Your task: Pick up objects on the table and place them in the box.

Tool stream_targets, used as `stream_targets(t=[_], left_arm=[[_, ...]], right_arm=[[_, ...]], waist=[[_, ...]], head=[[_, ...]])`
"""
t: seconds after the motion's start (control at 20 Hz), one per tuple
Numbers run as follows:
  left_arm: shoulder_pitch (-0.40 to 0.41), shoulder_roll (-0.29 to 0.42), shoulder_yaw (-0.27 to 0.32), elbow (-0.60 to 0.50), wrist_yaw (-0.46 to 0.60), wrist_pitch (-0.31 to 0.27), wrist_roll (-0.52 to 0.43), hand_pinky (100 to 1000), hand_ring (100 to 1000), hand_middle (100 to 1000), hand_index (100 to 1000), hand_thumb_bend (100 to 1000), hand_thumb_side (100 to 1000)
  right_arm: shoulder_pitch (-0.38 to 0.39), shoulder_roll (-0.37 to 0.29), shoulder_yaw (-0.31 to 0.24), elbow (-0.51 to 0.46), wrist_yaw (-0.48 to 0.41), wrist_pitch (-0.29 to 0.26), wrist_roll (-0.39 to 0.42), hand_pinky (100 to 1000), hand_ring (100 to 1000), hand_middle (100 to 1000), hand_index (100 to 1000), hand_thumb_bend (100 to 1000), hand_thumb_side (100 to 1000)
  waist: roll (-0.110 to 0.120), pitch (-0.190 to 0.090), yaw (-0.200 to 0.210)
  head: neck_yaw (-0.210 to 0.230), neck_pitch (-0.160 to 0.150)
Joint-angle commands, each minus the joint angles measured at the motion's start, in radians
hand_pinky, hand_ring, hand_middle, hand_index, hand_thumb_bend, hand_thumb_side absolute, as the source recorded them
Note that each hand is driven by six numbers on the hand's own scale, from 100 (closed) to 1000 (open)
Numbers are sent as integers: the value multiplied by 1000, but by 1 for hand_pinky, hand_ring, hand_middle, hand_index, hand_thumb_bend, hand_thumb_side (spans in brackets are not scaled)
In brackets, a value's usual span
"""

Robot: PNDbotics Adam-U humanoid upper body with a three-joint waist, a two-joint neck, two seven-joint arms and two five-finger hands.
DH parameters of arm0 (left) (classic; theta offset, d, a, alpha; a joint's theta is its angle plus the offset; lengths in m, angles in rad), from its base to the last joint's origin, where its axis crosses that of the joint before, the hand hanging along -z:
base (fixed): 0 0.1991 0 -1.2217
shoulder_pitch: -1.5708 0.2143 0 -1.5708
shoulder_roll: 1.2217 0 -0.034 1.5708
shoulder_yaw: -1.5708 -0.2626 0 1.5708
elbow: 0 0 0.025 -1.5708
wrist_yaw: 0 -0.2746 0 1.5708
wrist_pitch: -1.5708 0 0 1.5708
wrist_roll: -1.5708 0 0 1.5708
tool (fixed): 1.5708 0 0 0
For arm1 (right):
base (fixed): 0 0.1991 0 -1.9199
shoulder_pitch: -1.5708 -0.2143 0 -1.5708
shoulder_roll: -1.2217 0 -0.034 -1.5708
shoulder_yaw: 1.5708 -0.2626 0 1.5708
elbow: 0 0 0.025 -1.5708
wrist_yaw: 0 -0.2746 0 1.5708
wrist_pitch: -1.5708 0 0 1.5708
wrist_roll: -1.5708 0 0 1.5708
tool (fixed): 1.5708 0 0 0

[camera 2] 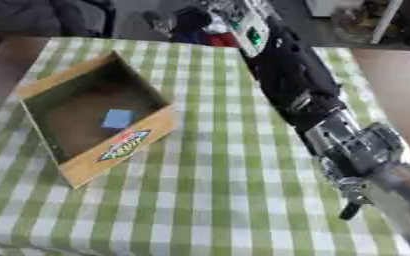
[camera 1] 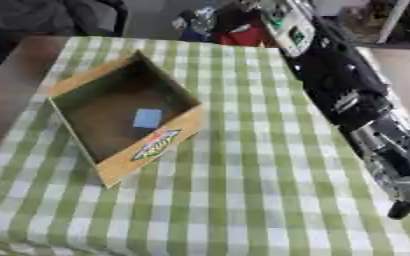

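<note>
**Right hand up at the table's far edge, box holds 1 blue piece**

Our right hand point(camera 2: 353, 200) hangs off the arm; whether it is released or clenched we cannot tell. 1 blue square point(camera 1: 147, 118) lies inside the box point(camera 1: 160, 142). We see nothing loose on the checked tablecloth point(camera 1: 243, 190), so we judge the task nearly finished.

The worktop point(camera 1: 243, 190) is covered in a green-and-white checked cloth. The box point(camera 1: 147, 152) is tan cardboard, darker brown inside, with a label point(camera 1: 156, 145) in red, yellow and green on its front wall. A light blue square point(camera 1: 147, 118) lies on its floor. The right arm point(camera 2: 296, 85) is black, with silver near the wrist.
</note>
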Motion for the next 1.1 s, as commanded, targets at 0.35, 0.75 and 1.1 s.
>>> stream_targets(t=[0.35, 0.75, 1.1], left_arm=[[14, 26, 21, -19, -18, 10, 21, 649, 554, 654, 720, 100, 655], [31, 29, 35, -19, -29, 15, 38, 649, 553, 654, 719, 100, 658], [35, 28, 42, -19, -34, 17, 47, 649, 553, 655, 717, 100, 659]], right_arm=[[97, -92, -81, -269, -371, 159, -167, 737, 1000, 952, 904, 100, 358], [277, -123, -168, -579, -604, 177, -255, 748, 1000, 952, 884, 100, 361], [422, -89, -231, -740, -690, 190, -286, 742, 1000, 951, 879, 100, 359]], waist=[[14, -14, -73], [14, -8, -147], [19, -2, -178]], head=[[85, 5], [160, 5], [191, 5]])
